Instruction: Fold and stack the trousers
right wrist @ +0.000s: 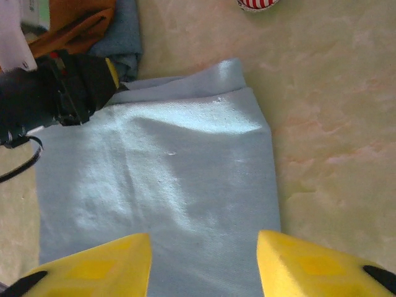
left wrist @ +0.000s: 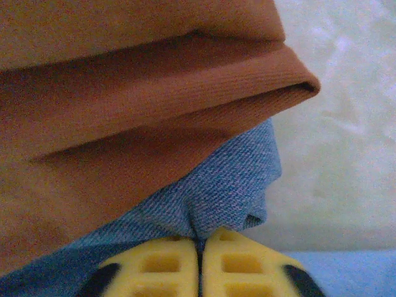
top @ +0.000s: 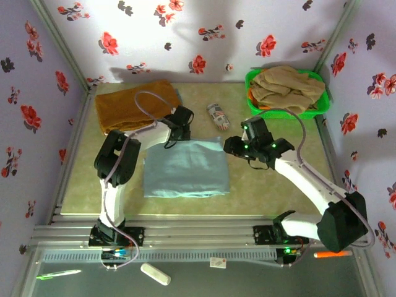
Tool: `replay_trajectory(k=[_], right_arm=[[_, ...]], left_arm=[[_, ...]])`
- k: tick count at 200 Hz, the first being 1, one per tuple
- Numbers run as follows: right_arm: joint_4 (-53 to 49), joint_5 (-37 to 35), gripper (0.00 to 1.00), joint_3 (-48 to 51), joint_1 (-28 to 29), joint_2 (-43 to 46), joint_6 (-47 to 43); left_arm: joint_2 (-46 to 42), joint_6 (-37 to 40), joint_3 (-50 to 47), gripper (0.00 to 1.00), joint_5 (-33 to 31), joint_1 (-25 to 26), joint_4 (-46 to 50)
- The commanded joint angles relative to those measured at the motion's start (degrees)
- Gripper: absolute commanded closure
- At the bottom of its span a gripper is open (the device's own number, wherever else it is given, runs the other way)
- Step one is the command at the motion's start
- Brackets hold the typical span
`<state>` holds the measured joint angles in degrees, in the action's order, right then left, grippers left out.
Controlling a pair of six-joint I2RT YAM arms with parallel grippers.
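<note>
Folded aqua trousers lie on the desk, seemingly ready for stacking. The left fingers, pressed together, rest at their far edge beside a mustard cloth; the right fingers hover wide apart above.

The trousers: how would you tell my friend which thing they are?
Find the yellow-green table; right in its middle lie the trousers, folded into a flat rectangle. They are pale aqua-blue, unlike the mustard-brown cloth at the back and the beige garment in the green basket.
</note>
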<state>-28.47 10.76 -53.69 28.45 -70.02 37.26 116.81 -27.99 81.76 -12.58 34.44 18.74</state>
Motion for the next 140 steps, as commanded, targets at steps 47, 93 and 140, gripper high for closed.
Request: replay_trajectory(k=[47, 93, 140], right_arm=[[1.03, 0.78, 0.30, 6.31, -0.56, -0.95, -4.09], [5.29, 4.23, 0.25, 7.71, 0.82, -9.46, -6.02], [8.96, 3.89, 0.23, 7.79, 4.03, -18.34, -6.26]], left_arm=[[-22.53, 0.18, -7.30, 0.00, 5.72, 0.92, 11.48], [-39.39, -6.38, -27.65, 0.00, 11.51, -3.25, 15.96], [-42.28, -10.63, -40.64, 0.03, 17.85, -11.21, 12.34]])
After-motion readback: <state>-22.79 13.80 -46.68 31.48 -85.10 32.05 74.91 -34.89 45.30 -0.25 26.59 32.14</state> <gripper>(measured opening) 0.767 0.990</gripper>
